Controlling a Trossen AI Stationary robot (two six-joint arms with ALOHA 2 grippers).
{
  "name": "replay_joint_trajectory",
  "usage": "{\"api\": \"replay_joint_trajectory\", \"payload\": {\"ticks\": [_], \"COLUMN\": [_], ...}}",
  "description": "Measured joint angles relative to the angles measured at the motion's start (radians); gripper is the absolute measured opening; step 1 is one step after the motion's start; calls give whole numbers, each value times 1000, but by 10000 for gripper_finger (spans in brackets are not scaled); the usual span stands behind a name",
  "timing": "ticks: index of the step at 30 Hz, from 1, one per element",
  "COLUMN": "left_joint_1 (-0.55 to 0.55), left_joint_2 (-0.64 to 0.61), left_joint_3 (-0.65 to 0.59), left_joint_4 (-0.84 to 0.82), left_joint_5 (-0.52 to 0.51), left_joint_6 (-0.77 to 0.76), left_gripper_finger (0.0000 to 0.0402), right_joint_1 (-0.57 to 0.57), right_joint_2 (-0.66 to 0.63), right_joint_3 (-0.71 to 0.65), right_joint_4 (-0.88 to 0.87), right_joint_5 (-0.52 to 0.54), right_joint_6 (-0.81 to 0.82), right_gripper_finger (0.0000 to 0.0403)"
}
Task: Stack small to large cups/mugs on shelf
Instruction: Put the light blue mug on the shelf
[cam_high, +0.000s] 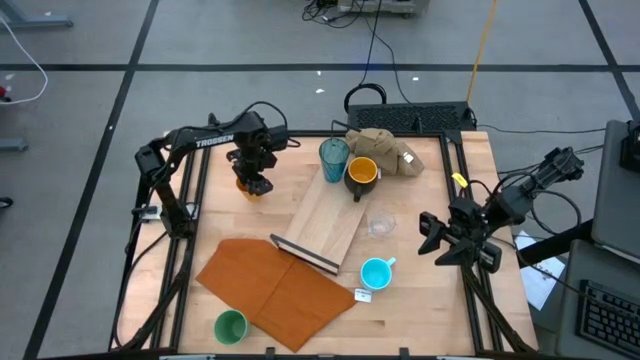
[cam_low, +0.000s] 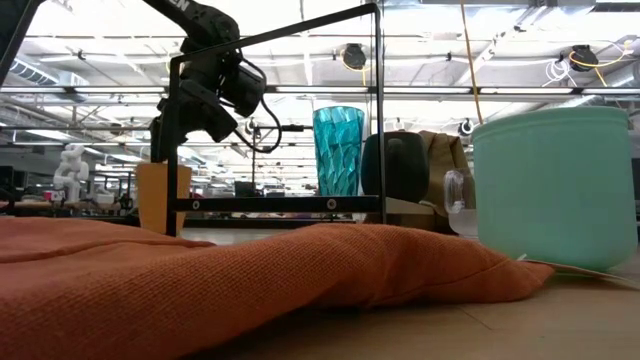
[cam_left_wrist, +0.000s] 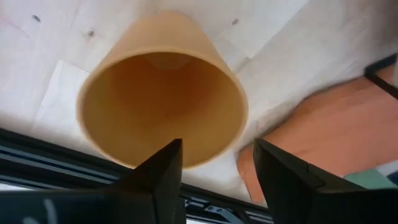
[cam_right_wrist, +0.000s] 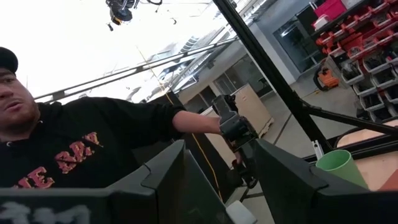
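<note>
Half-hidden orange cup (cam_high: 247, 187) beneath left jaws (cam_high: 253, 183)

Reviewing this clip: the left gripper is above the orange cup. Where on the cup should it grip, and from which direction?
Best guess: come straight down from above and pinch the rim wall. The orange cup stands upright on the table with its mouth open upward, and the left gripper, fingers open, already hangs over it, apart from the shelf.

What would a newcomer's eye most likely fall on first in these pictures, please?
Probably the left gripper poised open over the orange cup at the table's far left edge. Next, the teal tumbler and dark yellow-lined mug standing together on the far end of the shelf, whose near end meets the orange-brown sheet. The right gripper waits above the table's right side.
</note>
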Motion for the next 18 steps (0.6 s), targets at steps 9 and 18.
{"api": "replay_joint_trajectory", "payload": {"ticks": [9,18], "left_joint_1": [-30,-188], "left_joint_2": [-240,-633], "left_joint_3": [0,1], "left_joint_4": [121,558], "left_joint_5": [26,72], "left_joint_6": [-42,-311], "left_gripper_finger": [198,198], "right_joint_1": [-3,-31], "right_joint_2": [-37,-46], "right_joint_3": [0,0], "right_joint_4": [-14,-97], "right_joint_5": [34,206], "right_joint_6": [-30,-44], "right_gripper_finger": [180,180]}}
